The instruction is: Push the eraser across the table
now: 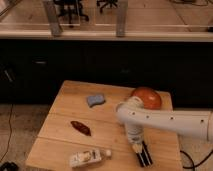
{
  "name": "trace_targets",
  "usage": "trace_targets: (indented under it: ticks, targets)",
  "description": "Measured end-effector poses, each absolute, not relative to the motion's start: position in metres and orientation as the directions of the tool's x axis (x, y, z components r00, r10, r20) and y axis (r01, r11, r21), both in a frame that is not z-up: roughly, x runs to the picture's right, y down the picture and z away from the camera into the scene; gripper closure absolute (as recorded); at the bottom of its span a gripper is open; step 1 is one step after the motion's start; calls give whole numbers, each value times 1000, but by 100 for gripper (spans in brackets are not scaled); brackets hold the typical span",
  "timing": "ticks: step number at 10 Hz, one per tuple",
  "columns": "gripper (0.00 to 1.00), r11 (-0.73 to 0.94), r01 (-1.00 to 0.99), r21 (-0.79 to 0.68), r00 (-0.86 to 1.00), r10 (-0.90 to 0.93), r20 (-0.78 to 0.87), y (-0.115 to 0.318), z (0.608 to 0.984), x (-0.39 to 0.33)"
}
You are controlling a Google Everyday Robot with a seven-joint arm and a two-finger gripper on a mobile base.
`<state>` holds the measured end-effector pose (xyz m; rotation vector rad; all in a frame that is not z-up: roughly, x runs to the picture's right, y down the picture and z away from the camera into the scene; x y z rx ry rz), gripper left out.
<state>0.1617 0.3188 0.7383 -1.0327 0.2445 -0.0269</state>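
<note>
- behind the desk (60, 125) runs a dark cabinet front under a pale counter, with chair legs and two grey posts along the top of the frame; the desk itself is a light plank top filling the lower middle.
- the eraser (144, 157) lies flat near the lower right of the desk, close to the bottom edge, its long side running up and down the frame with a slight tilt.
- the hand (137, 147) is down at the eraser's upper end, at the tip of the white arm (165, 120) that comes in from the right edge; it looks to be touching or just beside the block, though i cannot tell which, and i cannot tell how the hand is set.
- an orange-red rounded thing (147, 96) sits behind the arm's elbow, in the upper right of the desk.
- a blue-grey sponge (95, 100) lies up and left of the eraser, well apart from it.
- a dark reddish-brown oblong thing (80, 128) lies at the left of the middle, and a small white bottle-like thing (89, 158) lies on its side at the lower left.
- my reading: the push is at its start or just under way, since the eraser sits near one corner.
- the next move calls for firm, low contact on the eraser's end or side and a steady slide toward the bare planks, steering clear of the bottle-like thing and the near edge.
</note>
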Motion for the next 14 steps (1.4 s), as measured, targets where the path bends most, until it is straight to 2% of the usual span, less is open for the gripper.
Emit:
trace_targets:
  ticks: [14]
  targets:
    - [100, 522, -41, -852, 973, -173, -154, 311, 744, 146]
